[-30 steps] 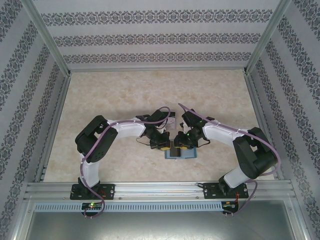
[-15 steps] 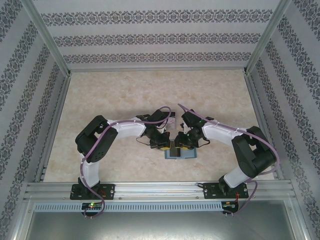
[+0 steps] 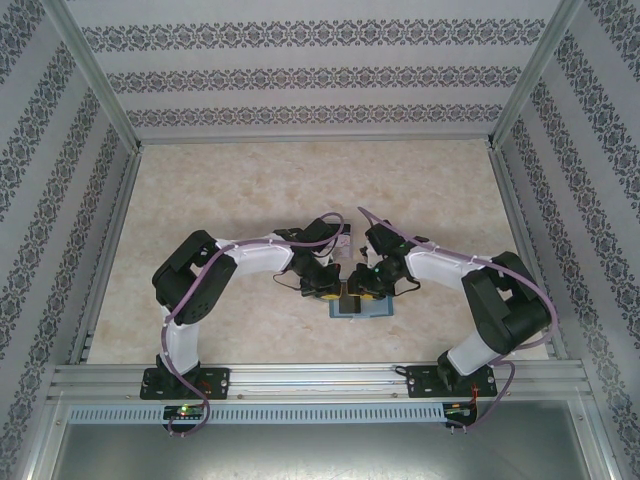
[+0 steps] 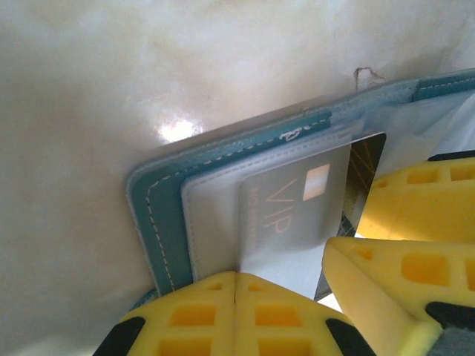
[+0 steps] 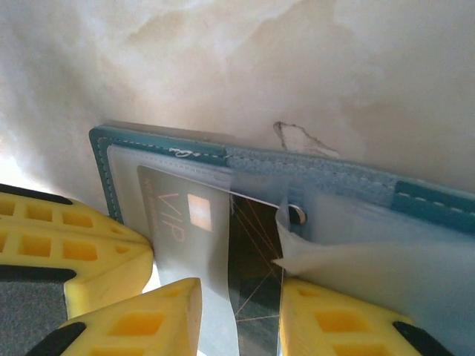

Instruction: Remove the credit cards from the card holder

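Top external: both arms fold in to the middle of the worktop (image 3: 300, 180) near its front edge. The left end effector (image 3: 330, 290) and right end effector (image 3: 366, 290) sit tip to tip over the teal card holder (image 3: 362, 306), which lies open and flat. Jaw state can't be told from up here. Left wrist: the left end effector (image 4: 235, 276) has its yellow fingers together, seam closed, apparently pinching the near edge of the card holder (image 4: 156, 215) and pinning it down. The silver VIP card (image 4: 289, 215) sits in the clear pocket, and a dark card (image 4: 367, 170) sticks out just past it. The right arm's fingers (image 4: 415, 193) crowd in at the right, touching or nearly touching that dark card. Right wrist: the right end effector (image 5: 241, 285) has its fingers apart, straddling the dark card (image 5: 256, 245), with no squeeze visible. The VIP card (image 5: 185, 215) is beside it under the clear pocket flap (image 5: 371, 252). The left end effector (image 5: 145, 252) is clamped at the holder's left end. Step in hand, as I read it, is getting a grip on the dark card to draw it out. To do it well, close on the card alone and not the flap. Pull straight along the slot, low and slow, with the left pinch holding the holder down. Risks are grabbing the flap too, or dragging the VIP card along.
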`<state>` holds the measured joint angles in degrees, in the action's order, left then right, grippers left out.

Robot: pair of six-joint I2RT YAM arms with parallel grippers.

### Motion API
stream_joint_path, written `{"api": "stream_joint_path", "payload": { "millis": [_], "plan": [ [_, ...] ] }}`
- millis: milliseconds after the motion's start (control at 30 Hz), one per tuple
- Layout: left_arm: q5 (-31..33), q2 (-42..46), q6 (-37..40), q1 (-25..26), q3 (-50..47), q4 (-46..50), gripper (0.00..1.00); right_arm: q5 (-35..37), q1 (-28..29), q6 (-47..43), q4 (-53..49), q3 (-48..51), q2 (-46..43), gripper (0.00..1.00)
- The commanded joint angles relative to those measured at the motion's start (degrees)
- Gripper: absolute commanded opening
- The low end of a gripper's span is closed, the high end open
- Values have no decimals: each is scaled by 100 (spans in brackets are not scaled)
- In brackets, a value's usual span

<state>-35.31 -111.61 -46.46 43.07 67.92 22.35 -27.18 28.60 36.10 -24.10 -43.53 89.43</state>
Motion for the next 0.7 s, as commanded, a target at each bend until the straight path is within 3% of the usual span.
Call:
{"api": "stream_joint_path", "payload": {
  "millis": [0,267,667],
  "plan": [
    [323,-247,142,55,3,428,0,-354,-110,108,202,155,-275,30],
    [293,-300,182,52,90,489,0,-942,-414,322,844,493,-555,23],
    [312,-328,222,52,156,551,0,-805,-487,134,760,566,-386,7]
  ]
}}
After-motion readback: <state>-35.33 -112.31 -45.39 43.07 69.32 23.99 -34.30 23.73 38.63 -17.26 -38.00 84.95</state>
